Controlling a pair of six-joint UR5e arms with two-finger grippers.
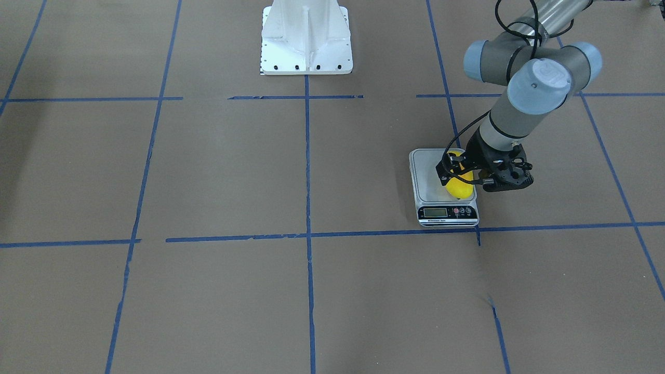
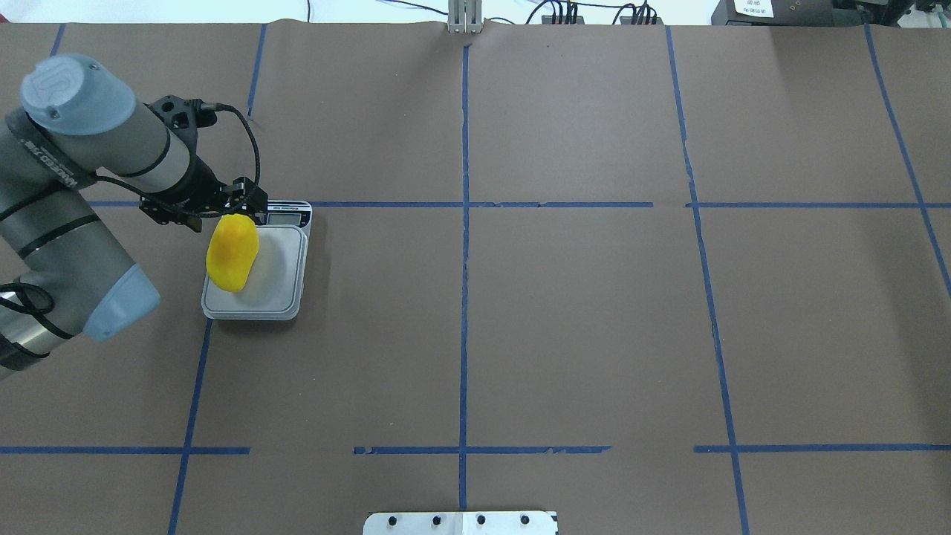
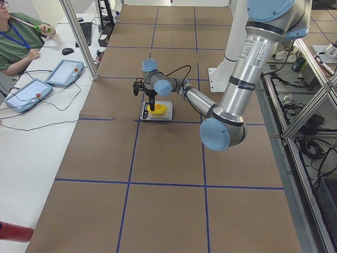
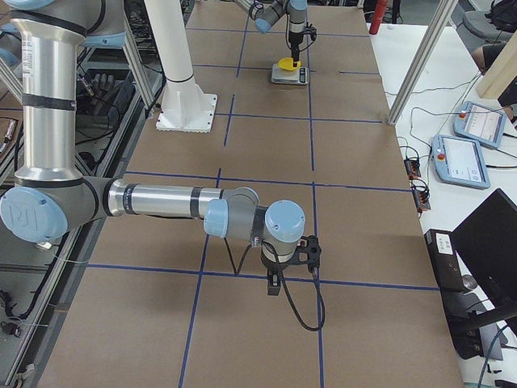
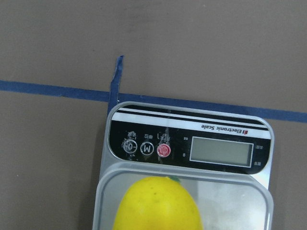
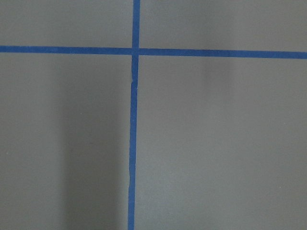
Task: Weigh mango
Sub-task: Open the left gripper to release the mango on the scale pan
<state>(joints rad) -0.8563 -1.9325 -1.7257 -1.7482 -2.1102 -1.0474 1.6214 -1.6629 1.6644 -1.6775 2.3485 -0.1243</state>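
The mango (image 2: 232,253) is a glossy yellow oblong fruit, at the left part of the scale's platform (image 2: 282,260). My left gripper (image 2: 236,217) points down and is open at the mango's upper end (image 1: 461,188). In the left wrist view the mango (image 5: 158,206) fills the bottom centre, just behind the scale's blank display (image 5: 220,151). Whether the mango touches the platform I cannot tell. My right gripper (image 4: 291,257) hangs low over the table far from the scale. It shows only in the exterior right view, so I cannot tell its state.
The white robot base (image 1: 306,39) stands at mid-table on the robot's side. Blue tape lines (image 1: 307,166) grid the brown table cover. Two tablets (image 3: 63,73) and a metal pole (image 3: 79,39) stand past the table's far edge, beside an operator.
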